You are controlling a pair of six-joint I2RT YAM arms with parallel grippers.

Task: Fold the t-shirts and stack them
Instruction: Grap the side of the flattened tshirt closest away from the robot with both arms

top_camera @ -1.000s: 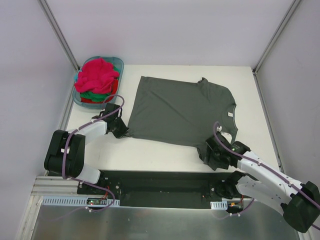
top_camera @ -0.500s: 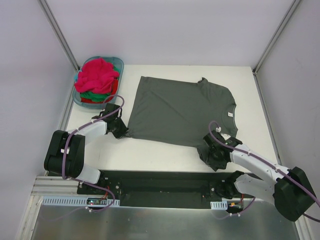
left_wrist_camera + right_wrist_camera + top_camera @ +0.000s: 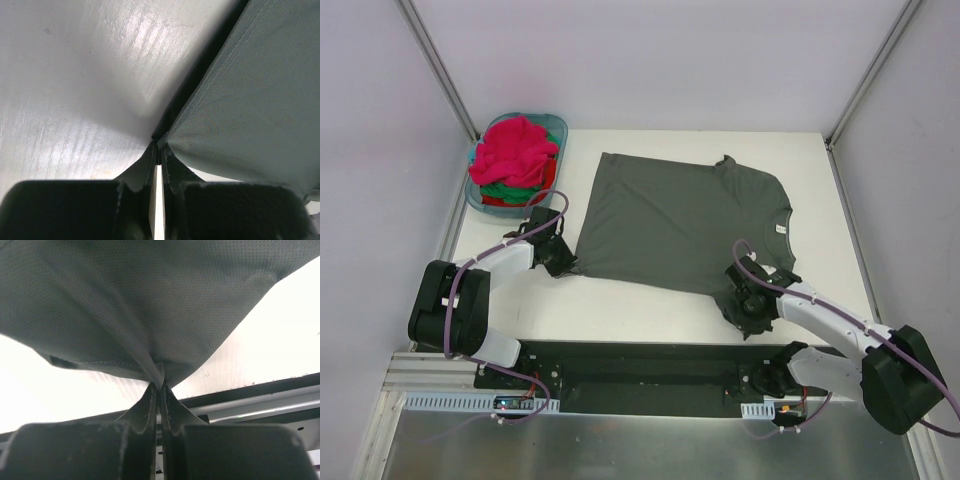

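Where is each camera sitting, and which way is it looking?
Top external: fixed above and behind the arms, looking down at the table, grey t-shirt and teal basket; both arms show.
Left wrist: on the left arm, low over the table, looking along the left gripper, shut on the shirt's corner; only its fingers show.
Right wrist: on the right arm, looking along the right gripper, shut on a shirt fold; only its fingers show.
Shared: all three see the grey t-shirt.
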